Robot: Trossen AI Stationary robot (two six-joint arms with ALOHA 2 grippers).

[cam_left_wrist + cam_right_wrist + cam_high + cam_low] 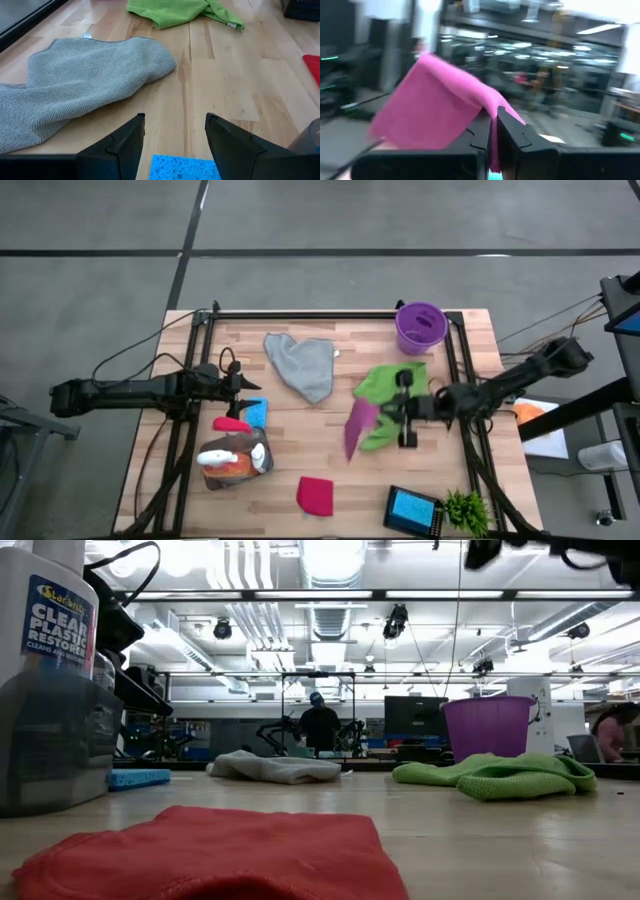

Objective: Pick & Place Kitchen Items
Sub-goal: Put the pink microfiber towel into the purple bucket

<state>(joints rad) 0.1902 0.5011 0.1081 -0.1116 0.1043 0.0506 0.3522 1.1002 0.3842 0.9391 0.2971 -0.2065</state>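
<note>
Red cloth (215, 855) fills the foreground of the low view, lying flat on the wooden table (330, 460); from above it sits near the table's front edge, well in front of the grey cloth (302, 364), which serves here as the landmark.

Left of the red cloth and in front-left of the grey cloth, a cluster stands together: an orange trigger spray bottle (228, 463), a clear trigger spray bottle (258, 455) and a small white bottle (45, 610) with a printed label.

A blue sponge (186, 168) lies between that cluster and the grey cloth. The left gripper (175, 131) hovers just above this sponge, its fingers spread partway with nothing between them, pointing toward the grey cloth.

Right of the grey cloth, a green cloth (388, 398) lies crumpled on the table. Behind it, toward the far right corner, stands a purple bucket (420, 327).

The right gripper (403, 408) is raised above the green cloth, its fingers pinched tight on a magenta cloth (359, 426), which hangs down from them clear of the table, between the grey and green cloths as seen from above.

Far in front-right of the grey cloth, at the table's front edge, a second blue sponge (411, 506) rests in a dark tray (434, 521), just beside a small green leafy plant (466, 511).

A person (320, 726) stands in the room beyond the table.
</note>
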